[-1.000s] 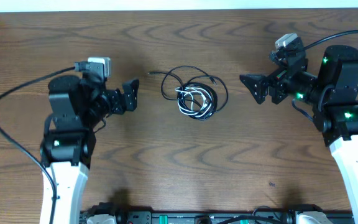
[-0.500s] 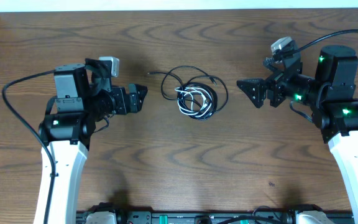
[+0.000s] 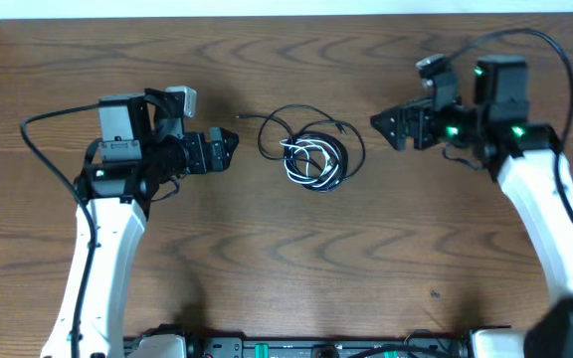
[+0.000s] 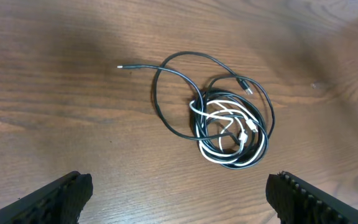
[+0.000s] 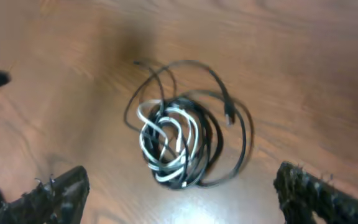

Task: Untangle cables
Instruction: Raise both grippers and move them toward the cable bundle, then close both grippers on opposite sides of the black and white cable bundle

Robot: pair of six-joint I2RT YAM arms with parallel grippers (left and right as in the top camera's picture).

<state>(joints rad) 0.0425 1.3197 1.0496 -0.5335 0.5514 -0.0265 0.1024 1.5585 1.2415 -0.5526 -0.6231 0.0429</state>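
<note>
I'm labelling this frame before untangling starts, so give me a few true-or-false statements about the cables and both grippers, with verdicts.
1. The cables lie in one tangled pile on the table, between the grippers. True.
2. The left gripper is shut on a black cable. False: it is open, holding nothing, apart from the pile.
3. The white cable is coiled inside the pile. True.
4. The right gripper touches the pile. False: it is open, clear of it.

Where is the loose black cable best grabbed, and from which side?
By its free end, the straight stretch lying flat and clear of the coil. Come down from above on the left arm's side: the open left gripper is nearest, and nothing overlaps the cable there.
</note>
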